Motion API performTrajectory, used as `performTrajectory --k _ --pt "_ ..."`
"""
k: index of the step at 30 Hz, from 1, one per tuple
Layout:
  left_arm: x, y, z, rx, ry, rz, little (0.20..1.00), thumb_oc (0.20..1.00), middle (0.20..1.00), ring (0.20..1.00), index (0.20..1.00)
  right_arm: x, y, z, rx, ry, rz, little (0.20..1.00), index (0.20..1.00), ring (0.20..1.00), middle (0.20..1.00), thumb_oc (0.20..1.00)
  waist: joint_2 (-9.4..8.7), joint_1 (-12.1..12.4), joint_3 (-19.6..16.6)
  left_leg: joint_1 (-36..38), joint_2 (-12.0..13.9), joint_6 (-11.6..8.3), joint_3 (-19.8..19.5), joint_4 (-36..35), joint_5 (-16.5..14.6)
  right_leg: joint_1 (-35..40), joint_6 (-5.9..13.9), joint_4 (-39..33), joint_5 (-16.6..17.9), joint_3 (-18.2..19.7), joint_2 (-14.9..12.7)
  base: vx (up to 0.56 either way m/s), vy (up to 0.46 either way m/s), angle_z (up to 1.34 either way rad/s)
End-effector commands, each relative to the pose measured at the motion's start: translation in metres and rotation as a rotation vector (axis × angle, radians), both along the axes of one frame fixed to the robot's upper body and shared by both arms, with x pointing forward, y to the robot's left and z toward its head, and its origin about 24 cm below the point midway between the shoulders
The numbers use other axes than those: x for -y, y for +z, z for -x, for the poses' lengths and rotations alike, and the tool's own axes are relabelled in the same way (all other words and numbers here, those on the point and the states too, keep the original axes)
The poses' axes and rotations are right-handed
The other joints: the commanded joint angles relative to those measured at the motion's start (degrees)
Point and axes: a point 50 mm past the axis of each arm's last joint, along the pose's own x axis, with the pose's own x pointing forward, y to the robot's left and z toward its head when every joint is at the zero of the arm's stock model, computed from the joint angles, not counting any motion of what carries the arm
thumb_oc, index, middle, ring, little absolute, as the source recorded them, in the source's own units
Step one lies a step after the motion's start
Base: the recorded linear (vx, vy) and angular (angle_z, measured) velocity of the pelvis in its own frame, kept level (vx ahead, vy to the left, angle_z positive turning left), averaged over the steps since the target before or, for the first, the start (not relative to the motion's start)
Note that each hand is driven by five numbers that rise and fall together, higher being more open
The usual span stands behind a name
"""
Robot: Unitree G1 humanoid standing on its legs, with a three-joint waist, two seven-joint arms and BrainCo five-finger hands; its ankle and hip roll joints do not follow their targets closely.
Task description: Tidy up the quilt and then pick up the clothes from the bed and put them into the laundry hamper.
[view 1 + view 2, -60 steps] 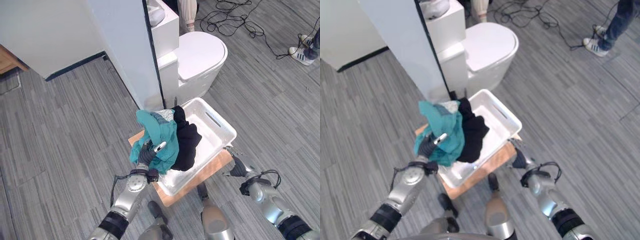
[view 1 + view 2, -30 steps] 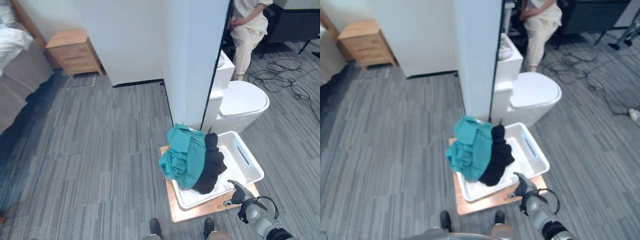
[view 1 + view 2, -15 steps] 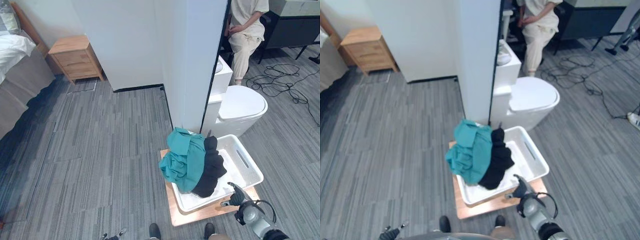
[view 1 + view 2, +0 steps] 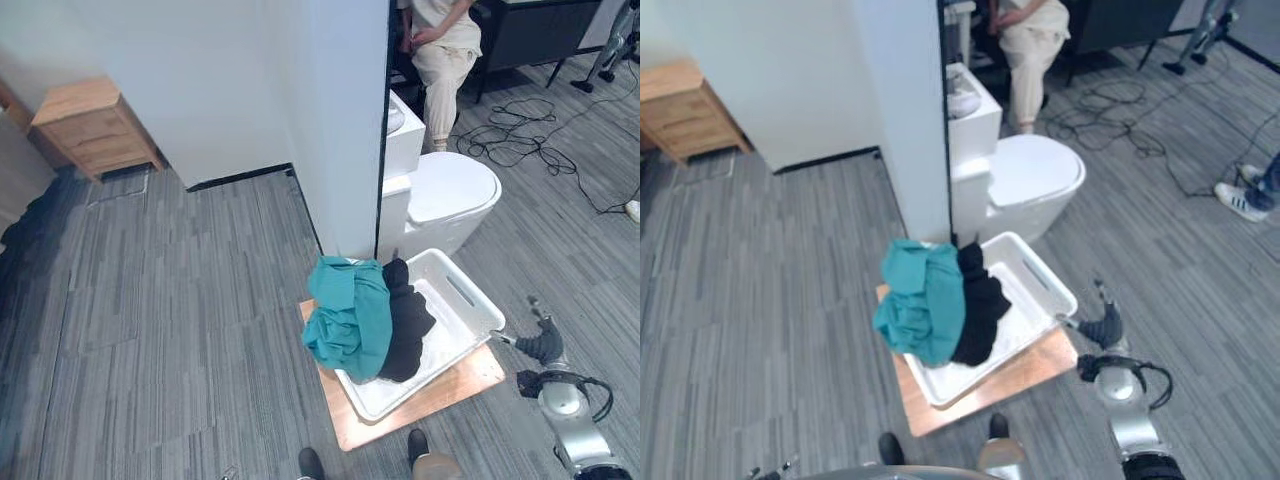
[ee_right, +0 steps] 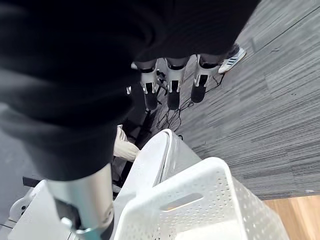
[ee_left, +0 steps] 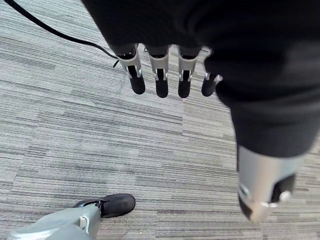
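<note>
The teal and black clothes (image 4: 365, 322) lie draped over the white laundry hamper's (image 4: 470, 303) rim, beside the right hand (image 4: 545, 343), whose relaxed, spread fingers hold nothing; the left hand (image 6: 160, 75) hangs likewise empty above the floor.

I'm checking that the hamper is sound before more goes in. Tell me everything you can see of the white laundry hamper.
The white plastic laundry hamper is a shallow rectangular bin with perforated walls, a rolled rim and a slot handle in one end. It stands upright, at an angle, on a wooden table on the grey floor, next to a white toilet. A teal garment and a black garment are heaped over its left end. The right hand hovers just beside it, apart.
</note>
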Motion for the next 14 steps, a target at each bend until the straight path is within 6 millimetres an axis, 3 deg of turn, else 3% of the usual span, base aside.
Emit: performTrajectory --k 1,4,5,6,9,10,14 --pt "-0.007 0.001 -0.011 0.018 -0.009 -0.018 1.000 1.000 1.000 1.000 1.000 0.000 0.024 -0.015 0.171 -0.029 -0.029 1.000 1.000 1.000 1.000 1.000 -0.09 0.4 0.7 5.5 3.1 -3.31 0.3 0.1 -5.2 -0.2 3.51 0.3 -2.6 -0.4 -2.4 0.00 0.000 0.00" --pt "-0.005 0.000 -0.012 0.018 -0.010 -0.012 1.000 1.000 1.000 1.000 1.000 0.000 0.006 -0.011 0.091 -0.049 -0.049 1.000 1.000 1.000 1.000 1.000 -0.22 0.2 0.6 5.5 3.1 -3.32 0.4 0.1 -5.2 -0.2 3.54 0.3 -2.5 -0.3 -2.4 0.00 0.000 0.00" --pt "-0.004 0.000 -0.017 0.028 -0.019 -0.006 1.000 1.000 1.000 1.000 1.000 -0.003 -0.019 -0.005 -0.027 -0.064 -0.074 1.000 1.000 1.000 1.000 1.000 -0.36 0.2 0.5 5.6 3.1 -3.36 0.5 0.1 -5.2 -0.2 3.54 0.3 -2.5 -0.2 -2.3 0.00 0.000 0.00" --pt "-0.004 0.000 -0.017 0.028 -0.019 -0.006 1.000 1.000 1.000 1.000 1.000 -0.003 -0.019 -0.005 -0.027 -0.063 -0.074 1.000 1.000 1.000 1.000 1.000 -0.37 0.2 0.6 5.6 3.1 -3.36 0.5 0.1 -5.2 -0.2 3.54 0.3 -2.5 -0.2 -2.3 0.00 0.000 0.00" --pt "-0.004 0.000 -0.023 0.033 -0.034 -0.002 1.000 1.000 1.000 1.000 1.000 -0.009 -0.063 0.012 -0.264 -0.074 -0.092 1.000 1.000 1.000 1.000 1.000 -0.47 0.7 0.5 5.6 3.1 -3.36 0.4 0.1 -5.2 0.0 3.43 0.3 -2.5 -0.3 -2.3 0.00 0.000 0.00" --pt "-0.004 0.000 -0.026 0.026 -0.055 -0.005 1.000 1.000 1.000 1.000 1.000 -0.014 -0.086 0.024 -0.413 -0.061 -0.083 1.000 1.000 1.000 1.000 1.000 -0.55 1.2 0.4 5.6 3.1 -3.39 0.2 0.1 -5.1 0.2 3.28 0.2 -2.6 -0.4 -2.2 0.00 0.000 0.00" --pt "-0.005 0.000 -0.030 0.009 -0.090 -0.016 1.000 1.000 1.000 1.000 1.000 -0.016 -0.107 0.040 -0.568 -0.065 -0.064 1.000 1.000 1.000 1.000 1.000 -0.63 1.8 0.4 5.6 3.1 -3.37 -0.4 0.1 -5.0 0.7 3.16 0.1 -2.8 -0.8 -2.2 0.00 0.000 0.00"
